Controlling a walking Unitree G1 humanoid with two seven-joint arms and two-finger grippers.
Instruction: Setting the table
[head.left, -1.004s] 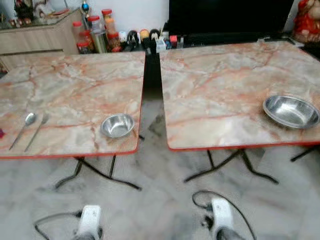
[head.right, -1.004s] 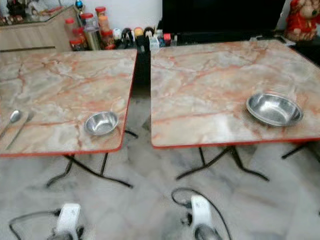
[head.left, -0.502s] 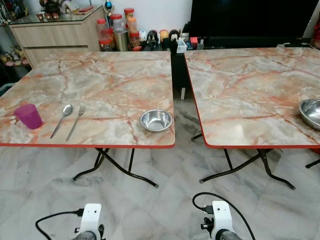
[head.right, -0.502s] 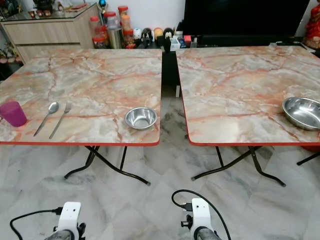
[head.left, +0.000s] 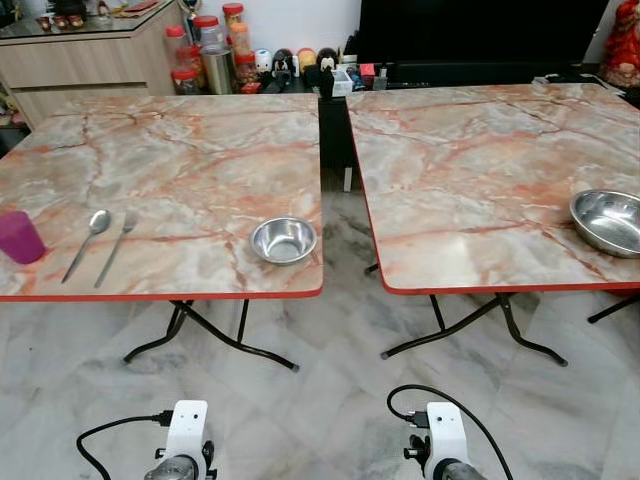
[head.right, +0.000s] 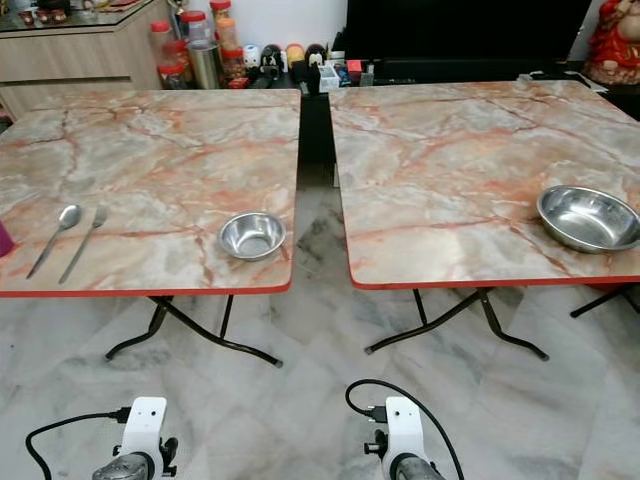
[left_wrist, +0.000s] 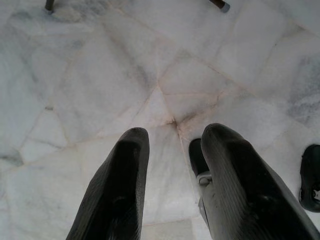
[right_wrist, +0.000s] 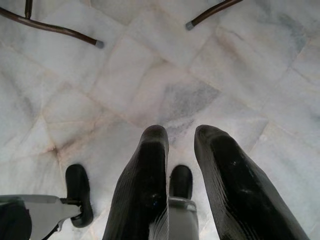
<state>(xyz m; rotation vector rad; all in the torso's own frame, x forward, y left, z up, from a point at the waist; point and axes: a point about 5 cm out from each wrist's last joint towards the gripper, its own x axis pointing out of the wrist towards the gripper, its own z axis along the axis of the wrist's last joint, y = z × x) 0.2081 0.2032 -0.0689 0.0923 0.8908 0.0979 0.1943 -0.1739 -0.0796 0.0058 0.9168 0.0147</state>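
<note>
A pale marble floor (head.left: 330, 400) runs under two marble-patterned folding benches with red edging, set side by side with a narrow gap between them. A wooden cabinet (head.left: 90, 60), a row of jars and bottles (head.left: 205, 60) and a dark screen (head.left: 480, 35) line the far wall.

In the left eye view, the left bench (head.left: 180, 160) carries a purple cup (head.left: 18, 237) at its far-left near edge. Just right of it a spoon (head.left: 86, 243) and fork (head.left: 115, 248) lie parallel, handles toward the robot. A small steel bowl (head.left: 283, 240) sits near the near-right corner. That looks like a place setting begun along the edge where a diner would sit. On the right bench (head.left: 470, 150) a wide steel dish (head.left: 610, 221) rests at the near-right, well apart from the rest, so it probably needs bringing over.

The right eye view shows the same layout. The small bowl stands apart from the cutlery, and the dish lies close to its bench's near edge.

In the left wrist view the left end effector (left_wrist: 170, 185) hangs over the floor, fingers apart and empty.

In the right wrist view the right end effector (right_wrist: 180, 180) likewise points at the floor, fingers apart with nothing between them. The bench legs' feet (right_wrist: 190, 23) show beyond. Both arms are moving while the robot stands back from the benches.
</note>
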